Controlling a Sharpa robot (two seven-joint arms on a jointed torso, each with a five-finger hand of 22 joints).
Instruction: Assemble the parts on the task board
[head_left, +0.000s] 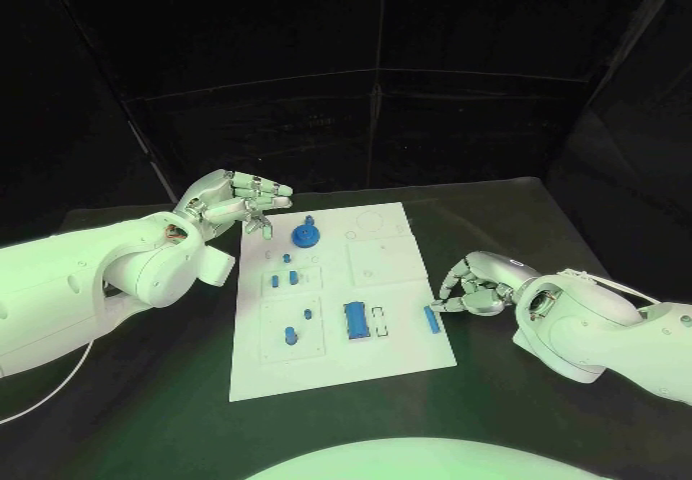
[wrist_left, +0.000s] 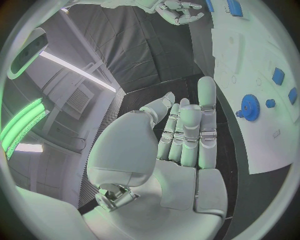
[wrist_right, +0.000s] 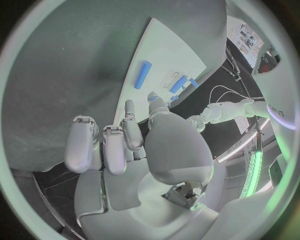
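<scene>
- I judge the step in hand to be a pick at the right edge of the task board (head_left: 382, 365): my right hand (head_left: 472, 285) sits low at centre right of the head view, fingers curled and bunched, tips just beside a small blue bar (head_left: 430, 319) lying near the board's right rim.
- Whether those fingertips already touch or pinch anything I cannot tell; in the right wrist view my palm and fingers cover the spot where contact would be, and the blue bar (wrist_right: 142, 74) lies apart from them, further up the frame.
- My left hand (head_left: 231, 203) hangs at upper left of the head view, above the board's upper left corner, fingers held out nearly straight with nothing in them; in the left wrist view they stand close together over the palm.
- The blue gear (head_left: 304, 234) stands near the top of the board, just right of my left hand; it is the round toothed piece at the right of the left wrist view.
- A longer blue block (head_left: 353, 318) lies in the lower middle of the board, with smaller blue pieces to its left.
- Next, I think, my right fingers must close squarely on the bar, lift it clear, and carry it to its matching recess.
- Which recess that is stays unclear: the board's slots are pale and faint.
</scene>
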